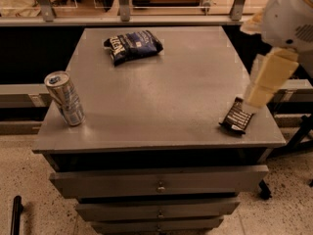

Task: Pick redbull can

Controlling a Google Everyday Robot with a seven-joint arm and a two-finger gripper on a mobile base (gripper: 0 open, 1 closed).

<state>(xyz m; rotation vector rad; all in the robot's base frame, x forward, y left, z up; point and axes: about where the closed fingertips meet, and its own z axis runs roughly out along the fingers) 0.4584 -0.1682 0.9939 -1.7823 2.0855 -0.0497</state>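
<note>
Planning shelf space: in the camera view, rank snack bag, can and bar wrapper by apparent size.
1. snack bag, though farthest away.
2. can, close behind; nearer the camera, so unsure.
3. bar wrapper, far end hidden by the gripper at the table's right edge.

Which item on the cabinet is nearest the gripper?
The black bar wrapper, front right; the gripper hovers above it, far from the redbull can and snack bag.

text: you can read none | snack bag (133,44): white letters, not legible | redbull can (64,98): no legible brand | gripper (257,98): at table's (161,97) right edge, over bar wrapper (237,117)
</note>
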